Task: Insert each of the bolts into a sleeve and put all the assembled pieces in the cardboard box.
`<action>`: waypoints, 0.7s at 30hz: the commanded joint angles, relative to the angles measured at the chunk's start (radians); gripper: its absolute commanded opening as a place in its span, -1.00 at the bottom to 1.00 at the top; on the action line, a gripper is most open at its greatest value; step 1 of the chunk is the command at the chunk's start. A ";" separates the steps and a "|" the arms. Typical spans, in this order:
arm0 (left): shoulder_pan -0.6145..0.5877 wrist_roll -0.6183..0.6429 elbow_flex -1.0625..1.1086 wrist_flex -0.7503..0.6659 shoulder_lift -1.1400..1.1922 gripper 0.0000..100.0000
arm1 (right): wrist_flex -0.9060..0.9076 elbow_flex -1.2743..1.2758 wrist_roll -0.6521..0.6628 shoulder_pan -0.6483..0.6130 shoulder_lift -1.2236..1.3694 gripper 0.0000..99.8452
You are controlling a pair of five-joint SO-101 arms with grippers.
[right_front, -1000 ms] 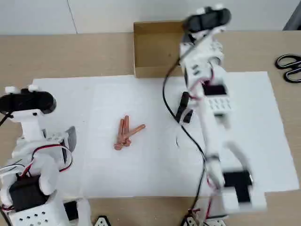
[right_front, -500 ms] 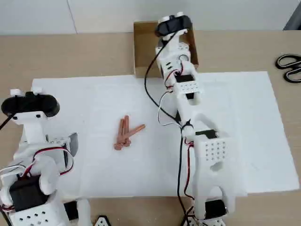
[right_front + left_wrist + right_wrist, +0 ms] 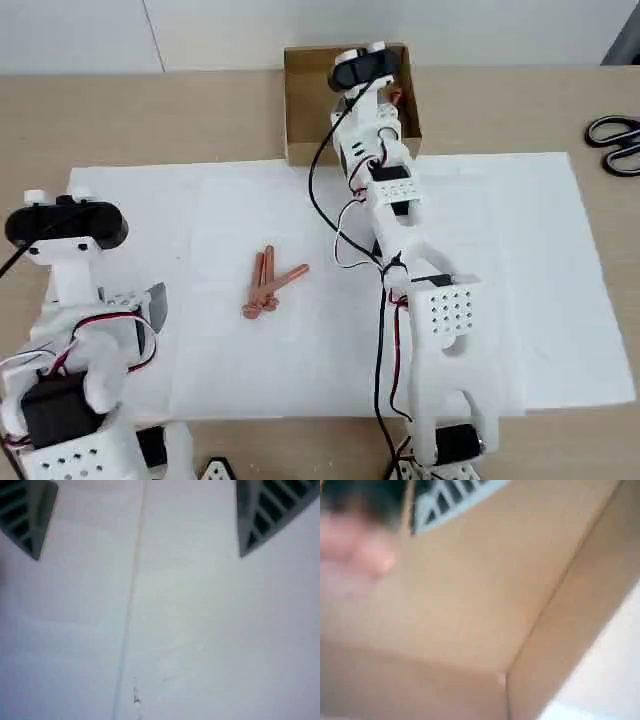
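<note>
Three copper bolts [image 3: 268, 284] lie in a loose bunch on the middle of the white sheet [image 3: 520, 230]. The cardboard box [image 3: 320, 150] stands at the sheet's far edge. My right gripper [image 3: 388, 92] is stretched out into the box, shut on a piece that looks like a copper bolt [image 3: 362, 562] in a dark sleeve, blurred and close to the camera. The box's inner wall and corner [image 3: 470, 605] show behind it. My left gripper [image 3: 140, 520] hangs open low over bare sheet at the left, with nothing between its fingers [image 3: 260, 515].
Black scissors [image 3: 615, 142] lie on the wooden table at the far right. The right arm's links and cables [image 3: 400, 230] run from the near edge up to the box. The left arm's base [image 3: 60, 420] fills the near left corner.
The right arm swung left from beside the box's right side and came down into the box. The left arm and the bolts have stayed put.
</note>
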 commanded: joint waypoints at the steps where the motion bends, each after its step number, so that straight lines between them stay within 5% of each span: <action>1: 0.005 0.002 -0.044 0.000 -0.009 -0.51 | -0.022 -0.081 -0.006 0.002 -0.027 -0.67; 10: 0.003 0.002 -0.044 0.002 -0.009 -0.51 | 0.015 -0.135 -0.005 0.012 -0.058 -0.67; 21: 0.003 0.002 -0.044 0.002 -0.009 -0.51 | 0.710 -0.132 -0.012 0.018 -0.527 -0.67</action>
